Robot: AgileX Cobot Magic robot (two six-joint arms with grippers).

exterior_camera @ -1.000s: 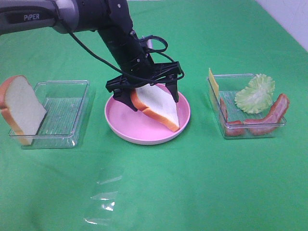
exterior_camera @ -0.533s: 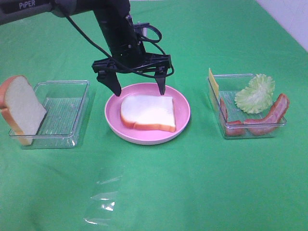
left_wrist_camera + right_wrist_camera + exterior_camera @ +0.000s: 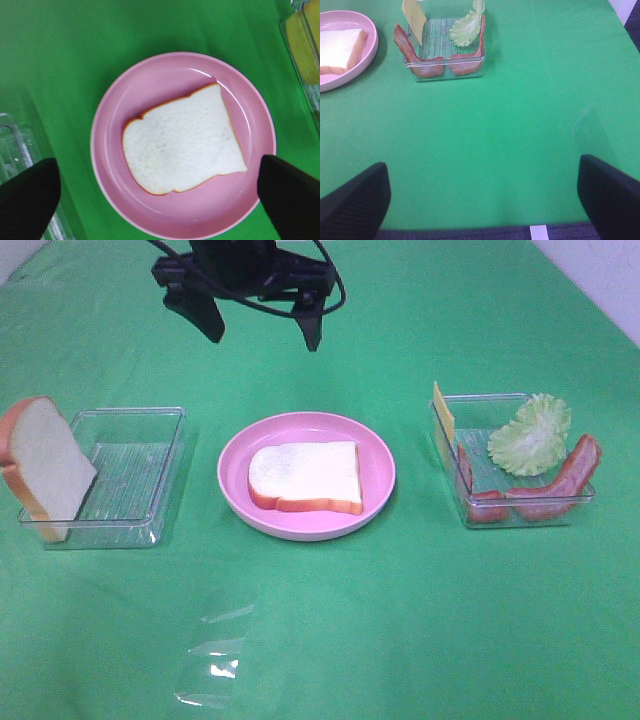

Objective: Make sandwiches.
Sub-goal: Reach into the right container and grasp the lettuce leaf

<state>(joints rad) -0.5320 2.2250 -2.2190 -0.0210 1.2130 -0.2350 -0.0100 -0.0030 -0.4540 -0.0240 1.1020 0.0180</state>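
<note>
A white bread slice (image 3: 304, 476) with orange-brown crust lies flat on the round pink plate (image 3: 376, 455); it also shows in the left wrist view (image 3: 182, 146) and the right wrist view (image 3: 339, 48). A second bread slice (image 3: 40, 465) leans on the left clear tray (image 3: 128, 475). The right clear tray (image 3: 512, 508) holds lettuce (image 3: 531, 434), bacon strips (image 3: 560, 483) and a cheese slice (image 3: 443, 411). My left gripper (image 3: 261, 328) is open and empty, high above and behind the plate. My right gripper (image 3: 480, 192) is open and empty over bare cloth, out of the high view.
A green cloth covers the table. A crumpled piece of clear plastic film (image 3: 215, 650) lies near the front edge, left of centre. The table's white edge shows at the far right corner (image 3: 600, 280).
My left gripper let the bread slice drop flat onto the pink plate, then rose up and back away from it, staying open.
</note>
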